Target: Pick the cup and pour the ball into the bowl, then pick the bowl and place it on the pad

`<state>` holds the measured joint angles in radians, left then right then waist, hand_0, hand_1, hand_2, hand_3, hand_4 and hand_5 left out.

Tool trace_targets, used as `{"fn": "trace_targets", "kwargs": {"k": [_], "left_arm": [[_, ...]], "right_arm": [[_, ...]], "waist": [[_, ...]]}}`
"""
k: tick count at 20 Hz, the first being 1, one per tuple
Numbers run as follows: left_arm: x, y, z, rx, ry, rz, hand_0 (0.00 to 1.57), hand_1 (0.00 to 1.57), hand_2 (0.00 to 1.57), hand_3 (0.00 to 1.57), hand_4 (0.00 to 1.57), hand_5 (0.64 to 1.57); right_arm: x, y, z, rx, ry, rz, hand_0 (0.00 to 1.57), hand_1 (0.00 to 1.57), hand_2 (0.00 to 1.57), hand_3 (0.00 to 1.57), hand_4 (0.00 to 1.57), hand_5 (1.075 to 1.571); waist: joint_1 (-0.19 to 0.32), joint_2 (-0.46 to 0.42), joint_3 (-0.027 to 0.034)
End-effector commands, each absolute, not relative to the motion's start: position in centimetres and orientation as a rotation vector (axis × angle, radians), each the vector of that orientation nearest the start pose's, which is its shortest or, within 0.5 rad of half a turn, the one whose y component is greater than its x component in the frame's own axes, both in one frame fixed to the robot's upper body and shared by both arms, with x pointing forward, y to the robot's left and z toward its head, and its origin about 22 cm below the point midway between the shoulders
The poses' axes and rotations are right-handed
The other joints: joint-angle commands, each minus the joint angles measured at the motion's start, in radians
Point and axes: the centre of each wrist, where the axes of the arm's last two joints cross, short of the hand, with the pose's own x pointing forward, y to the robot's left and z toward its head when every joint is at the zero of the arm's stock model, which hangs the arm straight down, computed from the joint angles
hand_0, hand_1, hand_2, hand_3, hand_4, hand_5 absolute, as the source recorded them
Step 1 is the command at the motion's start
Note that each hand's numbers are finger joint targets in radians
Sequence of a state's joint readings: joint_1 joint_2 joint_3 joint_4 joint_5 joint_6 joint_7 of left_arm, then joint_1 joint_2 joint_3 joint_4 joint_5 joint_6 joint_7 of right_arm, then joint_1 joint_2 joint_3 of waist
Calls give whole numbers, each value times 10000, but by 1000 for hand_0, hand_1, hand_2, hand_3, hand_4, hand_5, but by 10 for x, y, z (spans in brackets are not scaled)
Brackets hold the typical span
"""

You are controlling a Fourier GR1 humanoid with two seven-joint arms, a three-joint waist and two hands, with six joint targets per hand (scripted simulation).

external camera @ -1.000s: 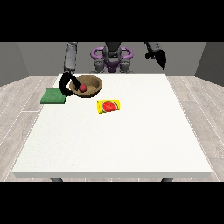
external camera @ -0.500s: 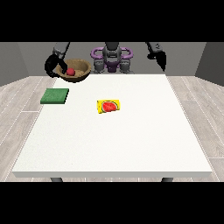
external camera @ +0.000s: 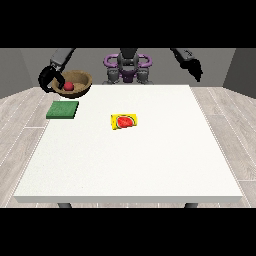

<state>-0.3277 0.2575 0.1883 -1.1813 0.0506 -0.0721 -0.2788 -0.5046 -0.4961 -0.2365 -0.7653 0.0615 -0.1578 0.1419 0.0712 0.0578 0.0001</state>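
A brown bowl (external camera: 76,82) with a red ball (external camera: 68,86) inside hangs in the air above the table's far left corner. The black hand at the view's left (external camera: 50,76) has its fingers curled round the bowl's left rim. Below and slightly nearer lies the green pad (external camera: 63,109), flat on the table. A yellow cup (external camera: 125,121) with a red print lies on its side near the table's middle. The hand at the view's right (external camera: 193,67) is raised over the far right edge, holding nothing.
The white table (external camera: 135,160) spreads wide toward the camera. The robot's torso (external camera: 127,67) stands behind the far edge.
The bowl with the ball was lifted off the table and carried left and up; it now hangs beyond the green pad. The other hand moved slightly to the right.
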Motion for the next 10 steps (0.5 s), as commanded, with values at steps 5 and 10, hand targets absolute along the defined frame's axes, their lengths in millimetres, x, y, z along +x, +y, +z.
{"fn": "trace_targets", "kwargs": {"k": [5, 10], "left_arm": [[299, 452, 97, 2226, -19853, -64, 0, 0, 0, 0, 1289, 1571], [287, 485, 102, 2156, -19957, 342, 0, 0, 0, 0, 1226, 1566]], "right_arm": [[313, -461, 43, -6948, -12938, -1419, 1571, 1571, 1571, 0, 869, 1570], [328, -452, 50, -6717, -13462, -2093, 1571, 1571, 1571, 0, 793, 1567]], "waist": [[383, 1251, 1], [502, 1683, 3]]}}
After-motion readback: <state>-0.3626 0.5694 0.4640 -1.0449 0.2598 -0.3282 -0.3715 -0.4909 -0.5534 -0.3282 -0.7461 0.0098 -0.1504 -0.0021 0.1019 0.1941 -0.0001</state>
